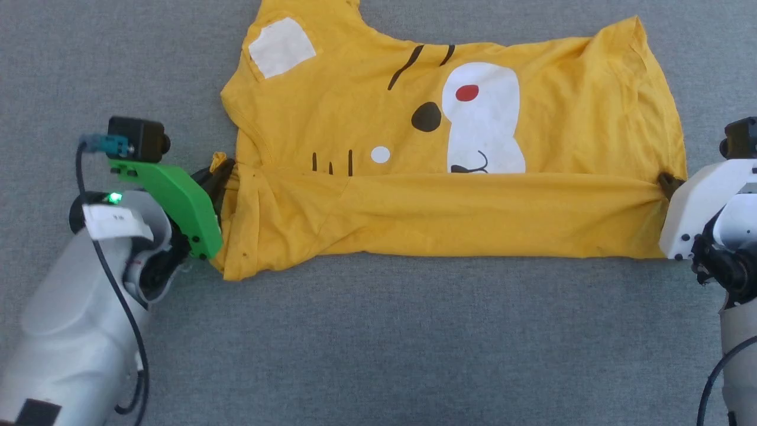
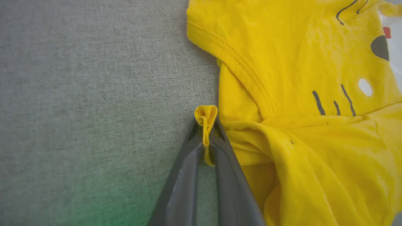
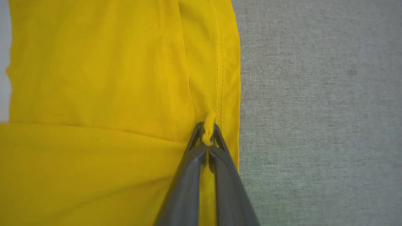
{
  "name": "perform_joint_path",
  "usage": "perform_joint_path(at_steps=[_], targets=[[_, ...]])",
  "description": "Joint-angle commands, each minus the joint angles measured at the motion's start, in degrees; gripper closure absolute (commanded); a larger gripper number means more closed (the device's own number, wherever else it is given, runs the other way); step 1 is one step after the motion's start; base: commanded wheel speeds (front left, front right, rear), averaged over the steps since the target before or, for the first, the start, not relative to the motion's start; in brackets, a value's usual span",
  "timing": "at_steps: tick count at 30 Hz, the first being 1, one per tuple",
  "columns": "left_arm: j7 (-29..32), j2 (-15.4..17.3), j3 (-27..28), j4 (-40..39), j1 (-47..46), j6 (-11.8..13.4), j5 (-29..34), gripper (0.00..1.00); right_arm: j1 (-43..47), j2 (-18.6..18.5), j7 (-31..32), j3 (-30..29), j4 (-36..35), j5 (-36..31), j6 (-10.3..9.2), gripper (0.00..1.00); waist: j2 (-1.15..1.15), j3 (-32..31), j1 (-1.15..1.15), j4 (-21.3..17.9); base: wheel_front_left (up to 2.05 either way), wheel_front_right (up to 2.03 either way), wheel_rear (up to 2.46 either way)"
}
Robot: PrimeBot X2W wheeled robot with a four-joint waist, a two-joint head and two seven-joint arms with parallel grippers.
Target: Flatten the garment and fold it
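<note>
Left tool (image 2: 205,131) pinches yellow garment (image 2: 298,94) fold.

Left fingers (image 2: 227,175), right fingers (image 3: 185,188): both clamped.

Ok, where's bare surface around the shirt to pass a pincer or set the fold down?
Widest free patch: grey surface on the robot's side of the T-shirt's near edge. Also bare: left of the sleeve, beyond the left pincer, and right of the hem, past the right pincer. Crowded at both pinched ends, each pincer shut on fabric.
</note>
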Motion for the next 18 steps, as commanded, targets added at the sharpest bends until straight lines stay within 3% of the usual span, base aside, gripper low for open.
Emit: perform_joint_path(at_steps=[1,2,9,12,18], targets=[[-1.8,-1.2,-0.5,0.8,2.5,0.9,0.9,0.00,1.7,0.4,0.2,-0.3,0.2,0.2,-0.10,0.13,0.00,-1.1,0.00,0.6,0.00,0.00,0.00],[-5.1,-1.3,-0.1,0.4,2.8,1.8,2.1,0.00,2.2,0.6,-0.6,-0.6,-0.7,0.4,-0.10,0.00,0.00,-1.7,0.00,0.8,0.00,0.00,0.00],[-26.3,-3.7,2.6,-2.3,7.4,9.4,8.9,0.00,7.4,1.3,-12.9,-2.1,-5.0,0.6,-0.10,0.00,0.00,-7.3,0.00,2.1,0.00,0.00,0.00],[-29.4,-5.2,3.4,-5.5,10.6,11.4,10.4,0.00,10.7,1.8,-20.0,-2.4,-6.8,1.1,-0.10,0.00,0.00,-9.5,0.00,2.6,0.00,0.00,0.00],[-30.3,-6.8,2.8,-12.5,18.5,13.0,13.6,0.00,17.7,4.5,-32.3,-1.7,-10.6,1.8,-0.10,0.00,0.00,-12.4,0.00,2.5,0.00,0.00,0.00]])
